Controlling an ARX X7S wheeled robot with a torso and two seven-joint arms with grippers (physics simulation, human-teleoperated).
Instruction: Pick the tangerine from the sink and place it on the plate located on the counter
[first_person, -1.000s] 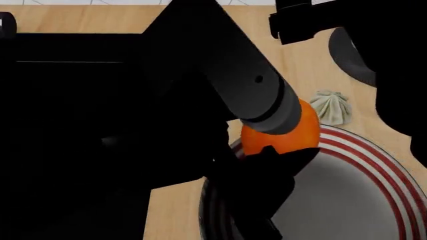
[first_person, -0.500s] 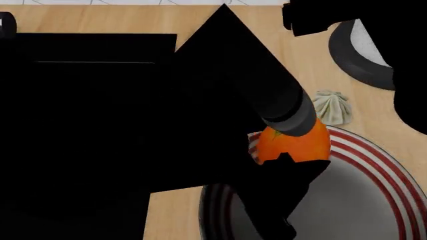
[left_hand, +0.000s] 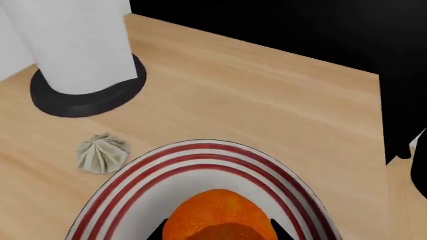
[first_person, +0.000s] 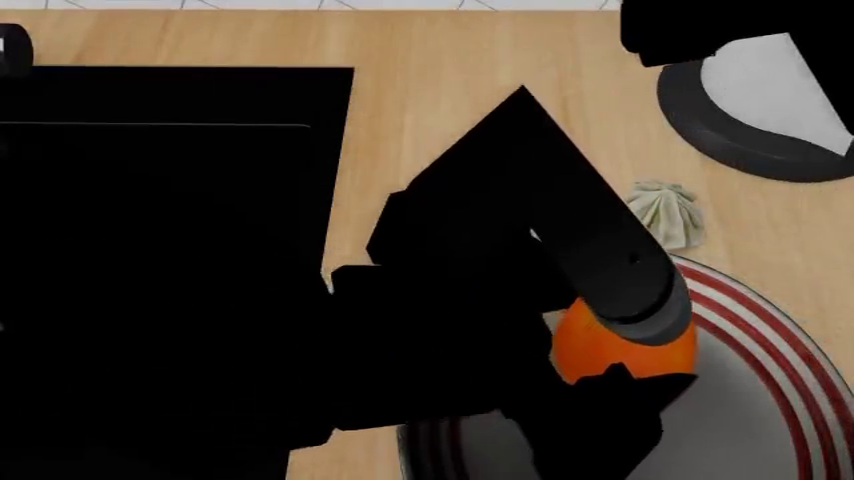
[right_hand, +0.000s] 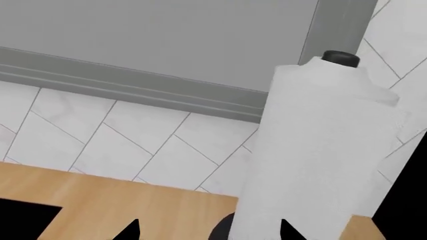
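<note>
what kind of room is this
Most likely a kitchen, in a simulator: a wooden counter with a black sink set into it, a paper towel roll against a tiled wall, and a striped plate.

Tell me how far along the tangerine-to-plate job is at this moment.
Done: the tangerine is out of the sink. In hand: the left gripper holds it above the plate, over the striped rim and grey centre. Left: lower it, open the gripper and withdraw. The right gripper is idle, facing the paper towel roll; its jaws look apart.
</note>
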